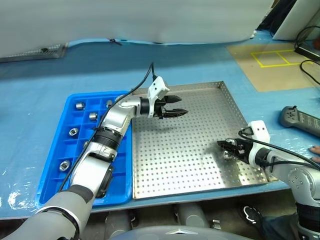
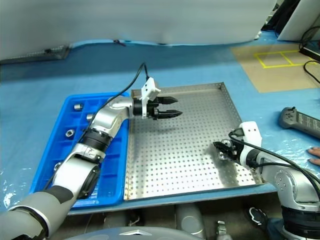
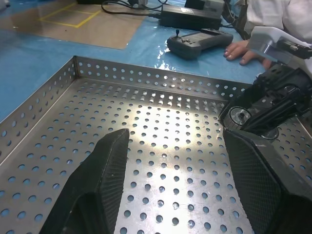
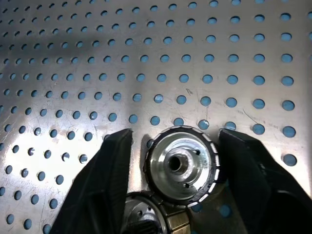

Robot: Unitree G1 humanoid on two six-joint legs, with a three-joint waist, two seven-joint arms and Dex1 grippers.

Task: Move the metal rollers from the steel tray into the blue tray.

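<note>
The steel tray lies in the middle of the blue-covered table, with the blue tray right beside it on its left. Several metal rollers rest in the blue tray's compartments. One roller lies on the steel tray's floor near the front right corner. My right gripper is down at it, its fingers open and standing close on either side. A second roller shows partly, nearer the palm. My left gripper hovers open and holding nothing above the steel tray's back left.
A dark handheld controller lies on the table to the right of the steel tray, and a person's hand rests near it. A brown mat with yellow tape lies at the back right, with cables beside it.
</note>
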